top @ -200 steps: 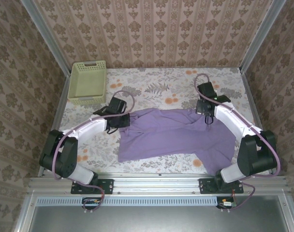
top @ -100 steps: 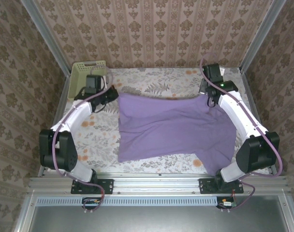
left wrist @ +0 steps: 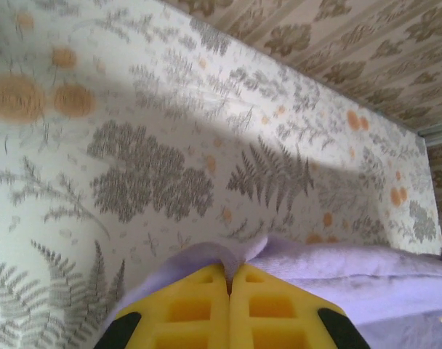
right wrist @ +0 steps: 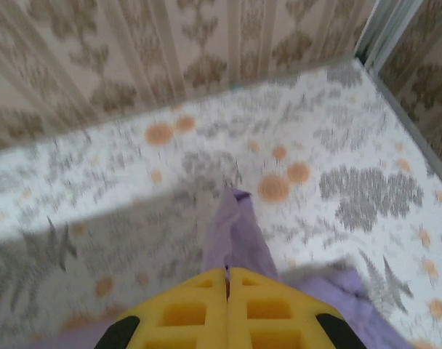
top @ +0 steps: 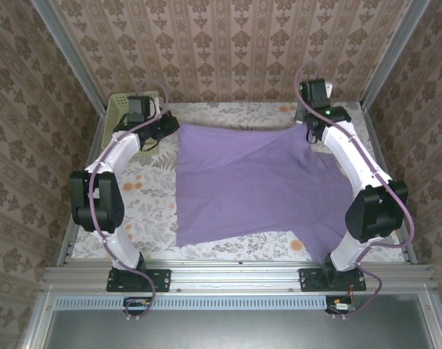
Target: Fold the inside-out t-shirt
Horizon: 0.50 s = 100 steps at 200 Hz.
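Top external view: t-shirt (top: 257,185) lies spread across the middle of the desk (top: 145,196), mostly flat w/ mild wrinkles; its far edge is drawn in a straight line betw. the two tools. Left tool (top: 169,131) is clamped on the far-left corner; right tool (top: 310,135) is clamped on the far-right corner. Left wrist view confirms: yellow fingers pressed together w/ lavender cloth bunched at the tips. Right wrist view shows the same, w/ a narrow strip of cloth poking out past the closed tips.

Progress, as a judgement: early. Shirt looks laid out and tensioned for flattening; no fold is made yet, no sleeve tucked, no half brought over. Can't tell from here whether it is inside-out or right way round; no tag to be seen. All folds, plus any smoothing of the near hem, are left.

Surroundings: pale green basket (top: 119,107) sits in the far-left corner, just behind the left arm and partly hidden by it, close enough to bump if that arm swings back. Patterned walls (top: 228,51) box in the desk on three sides. Near-right part of the shirt runs under the right arm's lower link, approx. at the desk's near edge; that arm could snag it.
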Motion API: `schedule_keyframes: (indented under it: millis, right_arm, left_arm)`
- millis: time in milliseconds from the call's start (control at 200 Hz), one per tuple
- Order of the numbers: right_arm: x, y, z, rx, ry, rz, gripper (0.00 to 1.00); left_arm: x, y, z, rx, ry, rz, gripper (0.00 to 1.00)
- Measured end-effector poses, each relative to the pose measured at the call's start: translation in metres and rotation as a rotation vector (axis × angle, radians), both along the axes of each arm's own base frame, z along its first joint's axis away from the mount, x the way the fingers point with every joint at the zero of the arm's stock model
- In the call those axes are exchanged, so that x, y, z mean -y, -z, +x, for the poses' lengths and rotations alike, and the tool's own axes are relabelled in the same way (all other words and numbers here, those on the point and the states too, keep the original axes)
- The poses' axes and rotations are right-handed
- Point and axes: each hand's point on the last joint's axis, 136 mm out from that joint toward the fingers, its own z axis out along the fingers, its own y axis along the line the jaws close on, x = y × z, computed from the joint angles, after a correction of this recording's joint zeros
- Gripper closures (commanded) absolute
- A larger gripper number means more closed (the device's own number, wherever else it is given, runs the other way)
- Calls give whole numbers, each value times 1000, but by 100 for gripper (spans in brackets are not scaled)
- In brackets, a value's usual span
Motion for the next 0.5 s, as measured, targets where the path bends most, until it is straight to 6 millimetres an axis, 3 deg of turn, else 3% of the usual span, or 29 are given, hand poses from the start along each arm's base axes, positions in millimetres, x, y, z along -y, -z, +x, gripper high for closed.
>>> schedule_keyframes:
  millis: [105, 185, 245, 320, 405, 500]
  right_arm:
    - [-17, 51, -41, -116, -31, -1, 100]
    - [-33, 92, -81, -208, -65, 0, 95]
    - [-46, 121, -114, -280, -99, 2, 84]
    - [-60, 150, -149, -354, -141, 21, 60]
    - [-58, 162, -171, -408, -152, 32, 51]
    - [-43, 149, -168, -382, -115, 56, 50]
  left_arm:
    - [-3, 31, -27, -72, -6, -1, 100]
    - [-5, 60, -53, -135, -16, -1, 100]
    - [-7, 82, -73, -186, -23, 2, 100]
    - [-8, 106, -95, -245, -26, 11, 100]
    - [-11, 126, -112, -292, -29, 24, 100]
    - [-12, 137, -120, -309, -29, 30, 100]
